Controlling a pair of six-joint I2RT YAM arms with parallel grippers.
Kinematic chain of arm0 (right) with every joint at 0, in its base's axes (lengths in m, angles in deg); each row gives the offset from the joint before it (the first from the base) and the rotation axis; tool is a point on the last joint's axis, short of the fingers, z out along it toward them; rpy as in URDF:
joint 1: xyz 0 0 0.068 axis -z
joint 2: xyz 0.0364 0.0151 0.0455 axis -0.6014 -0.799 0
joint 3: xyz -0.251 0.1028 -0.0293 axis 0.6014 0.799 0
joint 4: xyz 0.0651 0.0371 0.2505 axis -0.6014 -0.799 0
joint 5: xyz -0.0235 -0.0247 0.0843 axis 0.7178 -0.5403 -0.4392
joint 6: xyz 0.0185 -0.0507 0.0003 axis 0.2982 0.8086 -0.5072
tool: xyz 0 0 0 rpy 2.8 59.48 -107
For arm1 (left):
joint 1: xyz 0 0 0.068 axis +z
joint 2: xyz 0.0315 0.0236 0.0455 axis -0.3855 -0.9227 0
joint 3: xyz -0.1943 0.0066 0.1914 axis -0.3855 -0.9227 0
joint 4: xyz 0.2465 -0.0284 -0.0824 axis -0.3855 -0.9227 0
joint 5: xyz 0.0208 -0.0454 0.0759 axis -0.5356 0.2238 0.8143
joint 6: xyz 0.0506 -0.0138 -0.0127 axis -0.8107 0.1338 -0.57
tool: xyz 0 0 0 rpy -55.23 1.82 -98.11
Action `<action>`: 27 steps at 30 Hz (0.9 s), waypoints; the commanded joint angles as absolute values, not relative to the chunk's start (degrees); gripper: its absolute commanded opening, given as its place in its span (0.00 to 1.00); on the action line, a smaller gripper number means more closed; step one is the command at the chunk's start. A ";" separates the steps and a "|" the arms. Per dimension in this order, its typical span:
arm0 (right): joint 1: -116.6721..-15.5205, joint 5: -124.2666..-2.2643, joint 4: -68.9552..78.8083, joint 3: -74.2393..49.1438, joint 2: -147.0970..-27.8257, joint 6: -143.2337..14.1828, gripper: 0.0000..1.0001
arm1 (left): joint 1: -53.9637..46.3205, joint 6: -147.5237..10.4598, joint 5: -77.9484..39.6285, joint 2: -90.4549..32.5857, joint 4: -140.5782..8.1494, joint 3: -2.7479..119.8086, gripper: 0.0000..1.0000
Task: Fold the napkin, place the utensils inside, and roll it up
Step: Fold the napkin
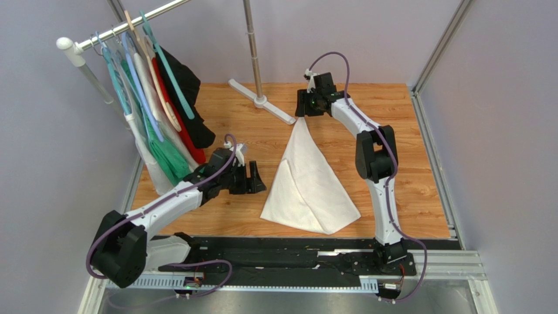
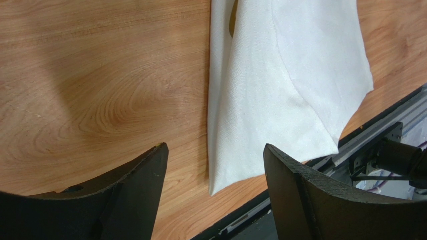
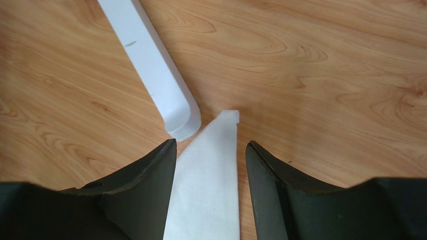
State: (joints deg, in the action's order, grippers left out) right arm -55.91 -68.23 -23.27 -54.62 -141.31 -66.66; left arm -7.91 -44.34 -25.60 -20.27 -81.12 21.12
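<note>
The white napkin [image 1: 308,180] lies on the wooden table, folded into a long triangle with its narrow tip pointing to the far side. My right gripper [image 1: 302,112] sits over that tip. In the right wrist view the napkin [image 3: 208,180] runs flat between the spread fingers of the right gripper [image 3: 211,142], which stands open and grips nothing. My left gripper [image 1: 259,178] hovers just left of the cloth, open and empty. In the left wrist view the napkin [image 2: 280,90] lies ahead of the left gripper [image 2: 214,145], its near corner between the fingertips. The utensils are out of view.
A clothes rack [image 1: 150,85] with hangers and garments stands at the far left. Its pole [image 1: 252,46] and white foot [image 1: 262,99] sit next to the napkin's tip, and the white foot [image 3: 150,60] also shows in the right wrist view. A black rail [image 1: 295,252] runs along the near edge.
</note>
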 commanded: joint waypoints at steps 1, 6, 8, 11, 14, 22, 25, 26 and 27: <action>-55.69 -68.81 -22.43 -58.91 -144.10 -66.67 0.57 | -7.29 -46.98 -27.94 -23.22 -80.01 23.80 0.79; -55.69 -67.14 -20.76 -58.64 -146.39 -67.47 0.56 | -7.03 -47.24 -29.35 -26.48 -78.34 24.94 0.79; -55.69 -67.23 -20.67 -59.08 -147.44 -67.47 0.56 | -6.94 -47.24 -30.06 -27.26 -77.55 25.03 0.79; -55.87 -67.49 -20.32 -59.35 -148.41 -67.47 0.56 | -6.94 -47.68 -30.67 -28.06 -77.46 25.21 0.79; -55.95 -68.10 -19.97 -58.91 -148.59 -67.55 0.55 | -6.85 -48.03 -31.11 -28.67 -77.20 25.30 0.79; -56.39 -70.13 -19.43 -60.40 -150.52 -68.52 0.45 | -6.68 -49.17 -31.64 -31.39 -76.23 26.35 0.79; -56.39 -69.78 -19.53 -60.58 -150.52 -68.61 0.40 | -6.59 -49.26 -31.73 -33.15 -75.53 28.45 0.79; -56.39 -69.86 -19.61 -60.58 -150.52 -68.61 0.38 | -6.59 -49.18 -31.64 -33.85 -75.26 28.98 0.79; -56.48 -69.78 -19.79 -60.49 -150.61 -68.78 0.37 | -6.42 -48.91 -31.38 -34.38 -74.48 29.60 0.79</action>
State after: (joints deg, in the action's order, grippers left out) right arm -55.78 -68.75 -20.76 -58.47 -149.55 -67.89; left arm -6.91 -47.91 -30.73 -33.03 -78.27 25.56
